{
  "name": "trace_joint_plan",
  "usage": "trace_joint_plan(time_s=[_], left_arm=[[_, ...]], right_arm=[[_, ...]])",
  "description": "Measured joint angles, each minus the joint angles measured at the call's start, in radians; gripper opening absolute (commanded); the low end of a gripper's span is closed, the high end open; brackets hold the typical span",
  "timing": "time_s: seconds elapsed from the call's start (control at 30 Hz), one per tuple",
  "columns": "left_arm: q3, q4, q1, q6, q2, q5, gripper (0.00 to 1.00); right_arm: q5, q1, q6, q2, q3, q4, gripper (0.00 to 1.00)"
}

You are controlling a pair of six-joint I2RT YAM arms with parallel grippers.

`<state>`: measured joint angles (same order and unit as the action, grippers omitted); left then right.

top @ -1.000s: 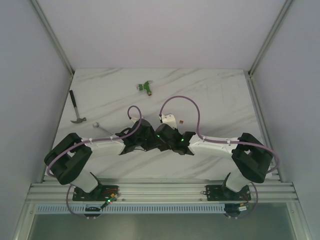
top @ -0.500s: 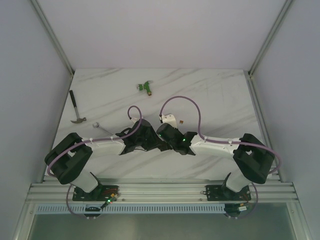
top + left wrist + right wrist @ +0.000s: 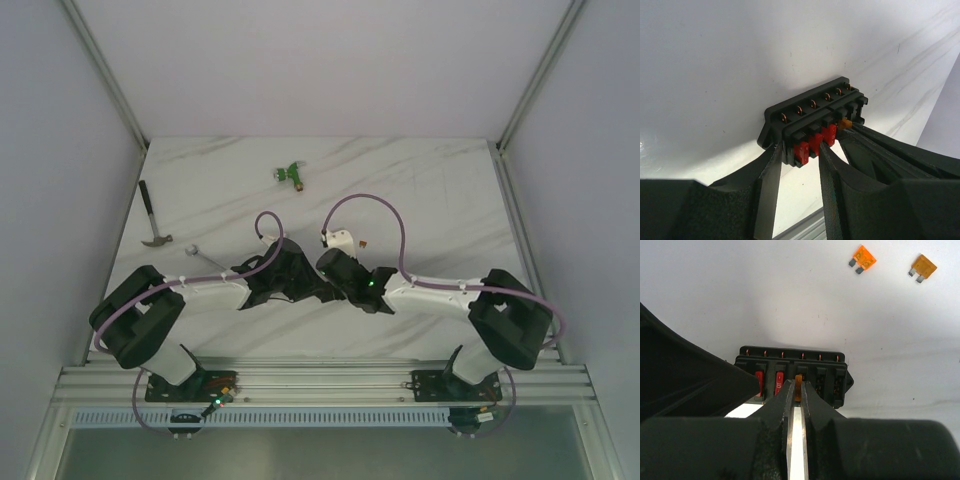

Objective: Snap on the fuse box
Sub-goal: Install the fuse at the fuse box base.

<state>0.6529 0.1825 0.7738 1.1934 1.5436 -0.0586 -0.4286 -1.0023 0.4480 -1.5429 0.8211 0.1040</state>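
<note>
The fuse box (image 3: pixel 812 117) is a small black block lying on the white table, with red fuses (image 3: pixel 815 142) in its near slots. My left gripper (image 3: pixel 799 150) is part open at the box's near end, one finger on each side. My right gripper (image 3: pixel 796 386) is shut on an orange fuse (image 3: pixel 798 381) whose end sits at the box's (image 3: pixel 812 372) middle slot, beside two red fuses. In the top view both grippers (image 3: pixel 300 283) (image 3: pixel 328 266) meet at the table's middle and hide the box.
Two loose orange fuses (image 3: pixel 862 258) (image 3: pixel 922 266) lie beyond the box. A green T-shaped connector (image 3: pixel 291 174) lies at the back. A hammer (image 3: pixel 152 218) lies at the left edge, and a small metal tool (image 3: pixel 205 256) lies near the left arm.
My right arm's wrist and forearm have shifted slightly to the right and turned a little. The left arm has not moved.
</note>
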Motion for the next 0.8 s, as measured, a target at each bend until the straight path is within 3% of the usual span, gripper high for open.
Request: trace_joint_plan(time_s=[0.4, 0.8], left_arm=[[-0.002, 0.0, 0.003, 0.007, 0.002, 0.003, 0.43], [-0.002, 0.0, 0.005, 0.006, 0.004, 0.004, 0.43]], right_arm=[[0.072, 0.065, 0.0, 0.052, -0.028, 0.023, 0.0], [0.06, 0.051, -0.031, 0.017, 0.0, 0.037, 0.0]])
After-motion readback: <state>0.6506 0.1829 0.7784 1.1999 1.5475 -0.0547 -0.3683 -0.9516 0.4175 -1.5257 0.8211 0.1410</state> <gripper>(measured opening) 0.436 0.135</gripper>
